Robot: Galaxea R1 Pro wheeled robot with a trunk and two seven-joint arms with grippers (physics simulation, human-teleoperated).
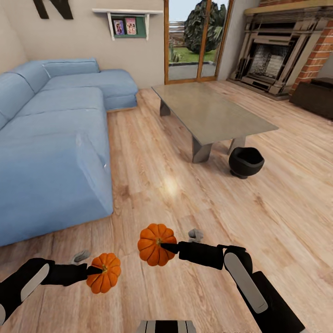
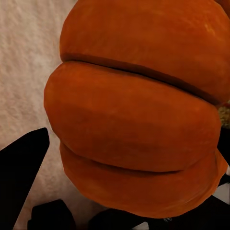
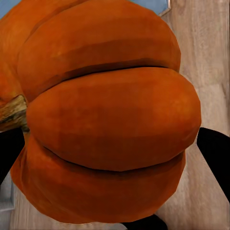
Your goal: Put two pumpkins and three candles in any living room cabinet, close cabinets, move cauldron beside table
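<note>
Orange pumpkins [image 1: 104,273] [image 1: 156,244], no legible writing.

Both arms are matt black, built of rounded tubular segments. The left arm [image 1: 32,277], at the lower left of the frame, and the right arm [image 1: 245,273], at the lower right, each carry a long pale grey oval inlay (smooth, unmarked). A grey-and-black striped trunk part [image 1: 166,326] sits at the bottom centre.

Sofa [image 1: 51,138] left, table [image 1: 212,111] right, cauldron [image 1: 246,162] beside its near leg (on floor [image 1: 185,199]).
</note>
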